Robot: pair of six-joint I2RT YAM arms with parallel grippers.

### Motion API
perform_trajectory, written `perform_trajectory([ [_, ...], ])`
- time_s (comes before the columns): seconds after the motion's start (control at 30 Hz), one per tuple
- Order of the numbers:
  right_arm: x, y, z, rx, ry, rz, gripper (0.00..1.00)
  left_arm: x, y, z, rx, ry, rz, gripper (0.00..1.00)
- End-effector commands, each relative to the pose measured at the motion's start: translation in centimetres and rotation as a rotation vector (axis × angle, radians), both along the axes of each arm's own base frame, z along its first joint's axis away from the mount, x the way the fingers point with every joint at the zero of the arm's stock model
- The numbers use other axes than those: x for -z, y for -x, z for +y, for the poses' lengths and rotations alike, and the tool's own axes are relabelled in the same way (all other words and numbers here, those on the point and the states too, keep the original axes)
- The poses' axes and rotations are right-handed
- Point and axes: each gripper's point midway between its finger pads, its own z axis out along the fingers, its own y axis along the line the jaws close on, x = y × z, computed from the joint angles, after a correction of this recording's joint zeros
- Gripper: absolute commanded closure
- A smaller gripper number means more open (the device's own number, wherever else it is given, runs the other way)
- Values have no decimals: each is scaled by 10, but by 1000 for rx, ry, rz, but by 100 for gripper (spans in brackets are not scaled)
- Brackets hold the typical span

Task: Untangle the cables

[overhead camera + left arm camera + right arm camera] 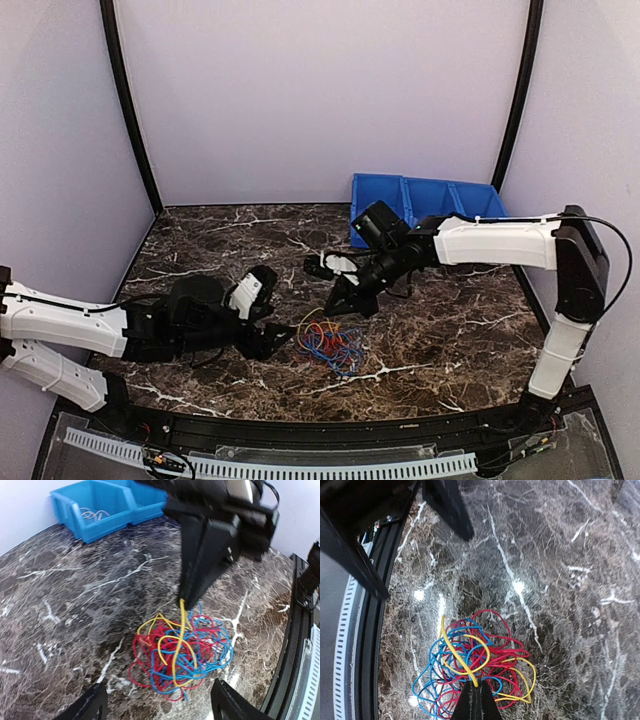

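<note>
The cables (328, 345) lie as a small tangle of red, blue and yellow loops on the marble table. My right gripper (337, 304) is just above them, its jaws shut on one yellow cable (461, 661) that rises out of the tangle (470, 680). In the left wrist view the right gripper (183, 596) points down with the yellow cable (176, 650) hanging from its tip. My left gripper (272, 340) is low, just left of the tangle (182, 655), open and empty, with fingertips (94, 704) on either side of the view.
Blue bins (425, 200) stand at the back right, and one holds pale loops (92, 514). A black rail (367, 630) runs along the table's near edge. Purple walls enclose the table.
</note>
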Motion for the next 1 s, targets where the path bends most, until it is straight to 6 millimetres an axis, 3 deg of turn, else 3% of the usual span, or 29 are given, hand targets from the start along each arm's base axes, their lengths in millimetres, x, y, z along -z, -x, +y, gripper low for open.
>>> perform_trajectory([
  [0.0, -74, 8, 2, -23, -130, -78, 100, -23, 12, -41, 151, 36, -133, 25],
  [0.13, -99, 17, -3, -31, -180, -92, 100, -36, 5, -62, 148, 97, -215, 25],
  [0.17, -101, 19, -4, -35, -186, -88, 100, -49, 1, -66, 132, 153, -251, 25],
  [0.2, -103, 21, -5, -40, -191, -84, 100, -45, -4, -69, 111, 154, -265, 25],
  [0.23, -105, 23, -5, -45, -197, -77, 100, -57, -8, -73, 94, 208, -302, 25],
  [0.27, -108, 25, -5, -49, -206, -71, 100, -50, -13, -77, 77, 198, -317, 25],
  [0.3, -110, 27, -6, -55, -214, -64, 100, -62, -17, -80, 63, 253, -356, 25],
  [0.33, -111, 29, -6, -63, -221, -57, 100, -54, -23, -84, 42, 241, -365, 25],
  [0.37, -113, 31, -6, -66, -226, -53, 100, -64, -26, -86, 28, 283, -403, 25],
  [0.4, -114, 31, -7, -66, -230, -54, 100, -55, -31, -91, 19, 260, -425, 25],
  [0.43, -114, 31, -7, -63, -230, -52, 100, -63, -33, -94, 14, 293, -453, 25],
  [0.57, -121, 28, -9, -56, -251, -38, 100, -41, -33, -127, 98, 276, -453, 34],
  [0.7, -142, 25, -12, -63, -292, -48, 100, -17, -29, -140, 148, 273, -400, 46],
  [0.83, -181, 20, -26, -81, -331, -173, 100, 7, -27, -138, 152, 249, -353, 58],
  [0.97, -232, 1, -50, -50, -392, -264, 100, 28, -25, -124, 131, 204, -302, 73],
])
